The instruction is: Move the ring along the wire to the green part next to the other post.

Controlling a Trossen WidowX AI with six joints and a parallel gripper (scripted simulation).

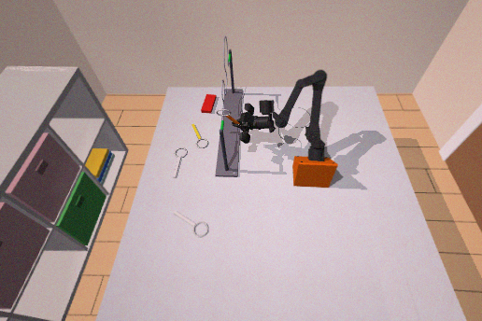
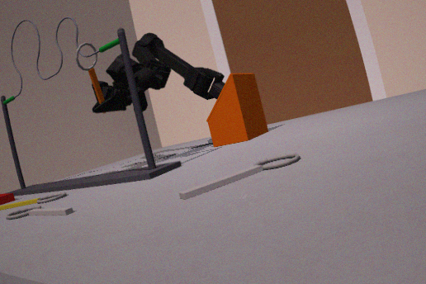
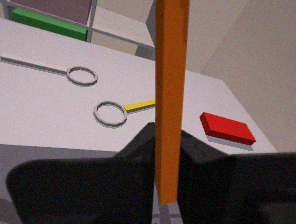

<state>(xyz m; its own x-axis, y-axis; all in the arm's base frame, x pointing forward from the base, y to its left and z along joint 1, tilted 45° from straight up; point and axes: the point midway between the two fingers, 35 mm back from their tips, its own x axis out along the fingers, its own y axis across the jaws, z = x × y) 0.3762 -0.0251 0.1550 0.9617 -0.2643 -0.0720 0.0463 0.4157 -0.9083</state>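
Note:
The ring point(image 2: 86, 69) hangs around the thin grey wire point(image 2: 40, 46), just off the inner end of the near green part point(image 1: 221, 125) point(image 2: 109, 45). The wire passes through it; whether they touch I cannot tell. Its orange handle point(image 1: 233, 119) point(image 2: 96, 85) point(image 3: 170, 100) points down, slightly tilted. My gripper point(image 1: 239, 124) point(image 2: 100, 105) point(image 3: 158, 128) is shut on the handle's lower end, below the wire. The near post point(image 1: 224, 152) point(image 2: 138, 116) carries that green part. The other green part point(image 1: 230, 58) point(image 2: 9, 100) is at the far post point(image 1: 233, 76) point(image 2: 13, 149).
The dark base point(image 1: 228, 171) point(image 2: 165, 168) joins both posts. A red block point(image 1: 208, 104) point(image 3: 227, 129), a yellow-handled ring point(image 1: 196, 132) point(image 3: 140, 106) and two pale-handled rings lie on the table. The orange robot base point(image 1: 314, 174) point(image 2: 237, 112) stands across the stand from them.

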